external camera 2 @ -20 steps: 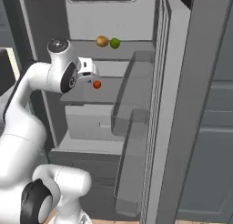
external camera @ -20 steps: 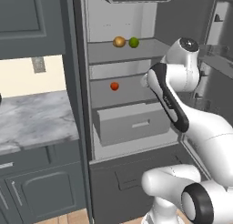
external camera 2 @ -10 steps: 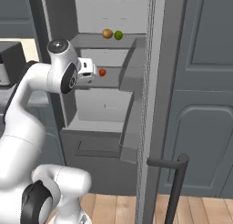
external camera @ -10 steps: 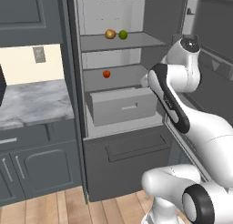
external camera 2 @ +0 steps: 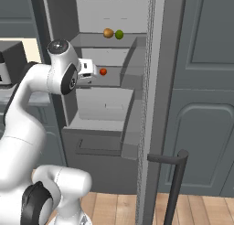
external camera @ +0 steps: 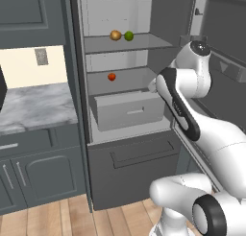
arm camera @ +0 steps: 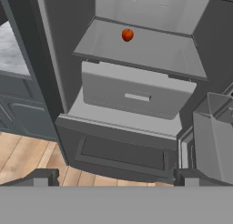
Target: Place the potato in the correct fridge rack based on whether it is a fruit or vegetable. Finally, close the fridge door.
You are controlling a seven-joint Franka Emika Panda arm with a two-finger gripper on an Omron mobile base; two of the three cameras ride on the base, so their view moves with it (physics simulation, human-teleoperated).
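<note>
Marble counter fills the left of the left base frame; right of it the fridge stands open. On the upper rack, upper middle of that frame, the potato sits just beside a green ball, the two nearly touching. One shelf down lies a red ball, and below that a drawer is pushed in. My gripper is empty, its tips spread wide at the bottom corners of the hand frame, looking at the lower shelf and drawer from outside the fridge.

Judging by this, the potato is placed and the step in hand is the door, which stands edge-on in the middle of the right base frame, its handle at the lower right. To shut it well I should get my hand round to the outer face, push flat near the handle edge, and swing steadily. The drawer may catch the door's inner shelves; I cannot tell if it clears.
</note>
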